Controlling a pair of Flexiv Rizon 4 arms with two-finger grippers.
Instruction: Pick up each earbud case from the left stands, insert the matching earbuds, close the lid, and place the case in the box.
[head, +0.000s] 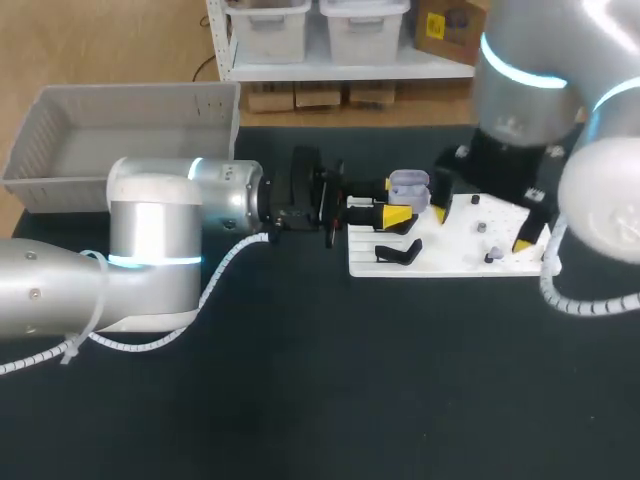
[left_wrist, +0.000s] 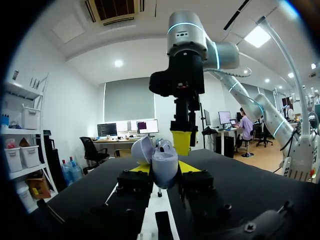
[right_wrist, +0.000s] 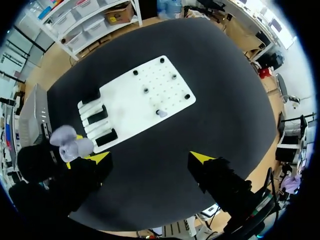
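holding lavender earbud case (head: 408, 185), lid up, just above frame centre: left hand (left_wrist: 161, 170) clamped on its lower shell; likely light, rigid, slick, weak-hinged, so grip body, not lid; right hand (right_wrist: 150, 159) spread wide, empty.

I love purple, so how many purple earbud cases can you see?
1. The open purple case is gripped in the left claw, close to the white board. Others may be hidden behind the arms.

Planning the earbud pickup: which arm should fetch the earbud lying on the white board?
Right. The left gripper is shut on the open case. The right gripper is open above the board, with the earbud ahead of it.
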